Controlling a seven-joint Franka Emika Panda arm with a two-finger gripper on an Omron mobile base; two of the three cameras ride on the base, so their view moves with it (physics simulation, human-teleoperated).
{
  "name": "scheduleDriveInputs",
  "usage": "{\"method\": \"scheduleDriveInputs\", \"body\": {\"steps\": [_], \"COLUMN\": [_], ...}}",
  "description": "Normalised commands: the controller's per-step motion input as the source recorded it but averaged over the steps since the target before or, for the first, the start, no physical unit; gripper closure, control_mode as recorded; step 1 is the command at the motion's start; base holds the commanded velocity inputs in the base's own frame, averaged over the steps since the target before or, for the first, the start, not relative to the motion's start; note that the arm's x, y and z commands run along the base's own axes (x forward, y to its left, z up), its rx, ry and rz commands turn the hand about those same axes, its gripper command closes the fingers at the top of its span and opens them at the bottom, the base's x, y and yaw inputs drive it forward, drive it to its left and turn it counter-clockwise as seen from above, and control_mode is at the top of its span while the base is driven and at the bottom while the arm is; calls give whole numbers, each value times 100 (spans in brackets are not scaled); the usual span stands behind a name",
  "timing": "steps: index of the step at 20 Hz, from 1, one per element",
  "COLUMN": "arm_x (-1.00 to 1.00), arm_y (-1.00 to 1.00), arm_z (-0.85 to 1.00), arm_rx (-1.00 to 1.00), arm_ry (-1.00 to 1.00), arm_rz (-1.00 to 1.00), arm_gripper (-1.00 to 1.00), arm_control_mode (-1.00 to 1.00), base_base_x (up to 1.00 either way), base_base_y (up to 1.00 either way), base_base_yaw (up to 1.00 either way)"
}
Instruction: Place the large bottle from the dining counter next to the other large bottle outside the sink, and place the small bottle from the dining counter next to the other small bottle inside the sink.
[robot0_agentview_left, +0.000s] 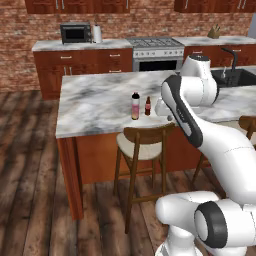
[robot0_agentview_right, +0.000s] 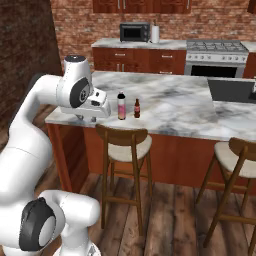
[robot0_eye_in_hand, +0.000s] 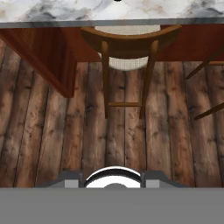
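The large bottle, pink-bodied with a dark cap, stands upright near the front edge of the dining counter. The small red-brown bottle stands just beside it, toward the sink side. My gripper hangs short of the counter's front edge, in line with the large bottle, and points down. It holds nothing that I can see, and its jaw gap is hidden. The black sink lies far along the counter. The other large bottle and other small bottle are out of view.
A wooden stool stands under the counter edge below the bottles. A second stool stands nearer the sink. The black faucet rises behind the basin. Stove and microwave line the back wall.
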Motion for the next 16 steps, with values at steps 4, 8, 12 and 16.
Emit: {"method": "scheduleDriveInputs", "body": {"steps": [4,8,12,16], "arm_x": [0,0,0,0], "arm_y": [0,0,0,0], "arm_z": [0,0,0,0], "arm_rx": [0,0,0,0], "arm_ry": [0,0,0,0], "arm_rz": [0,0,0,0], "arm_gripper": [-100,-100,-100,-100], "arm_control_mode": [100,100,100,100], "base_base_x": [0,67,100,100], "base_base_y": [0,26,55,49], "base_base_yaw": [0,-7,-14,-12]}}
